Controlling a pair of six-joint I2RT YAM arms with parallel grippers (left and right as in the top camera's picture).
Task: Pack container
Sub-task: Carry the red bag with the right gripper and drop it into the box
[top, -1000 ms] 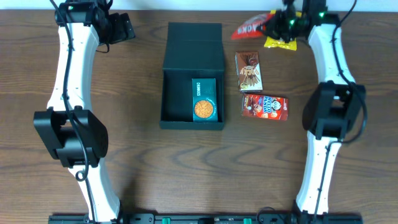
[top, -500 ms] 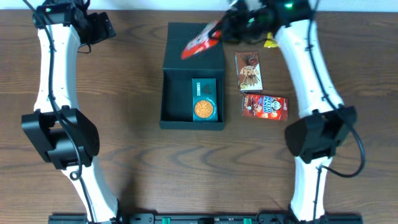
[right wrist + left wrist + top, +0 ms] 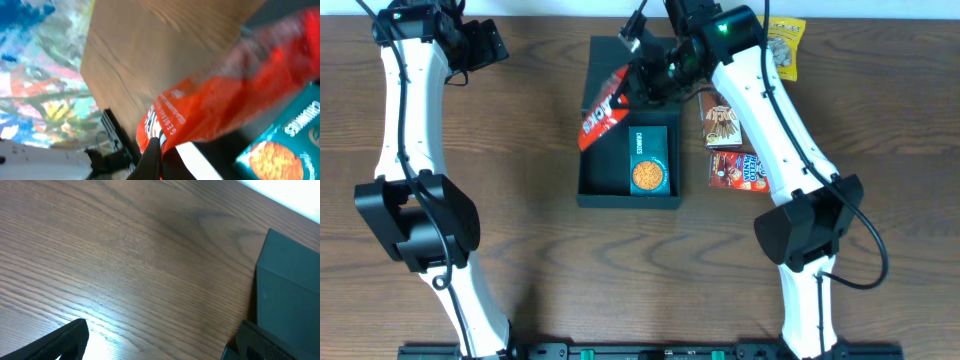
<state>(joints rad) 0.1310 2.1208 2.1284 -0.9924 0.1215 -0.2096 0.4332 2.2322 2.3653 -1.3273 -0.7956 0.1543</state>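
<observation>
The container (image 3: 605,172) is a dark green-black box lying open at the table's centre, its lid flap (image 3: 632,58) folded out to the far side. A teal snack packet (image 3: 649,160) lies in its right half. My right gripper (image 3: 642,82) is shut on a red snack packet (image 3: 601,107), which hangs tilted over the box's left half. The right wrist view shows the red packet (image 3: 220,105) pinched at the right gripper (image 3: 157,152), with the teal packet (image 3: 287,145) below. My left gripper (image 3: 485,40) is open over bare table at the far left, with the box corner (image 3: 292,280) to its right.
To the right of the box lie a brown packet (image 3: 722,115) and a red packet (image 3: 746,171). A yellow packet (image 3: 786,45) sits at the far right back. The right arm reaches across the box's lid.
The right arm has swung left from the back right, carrying the red packet over the lid to above the box's left half. The left arm shifted slightly left, then stayed still.
</observation>
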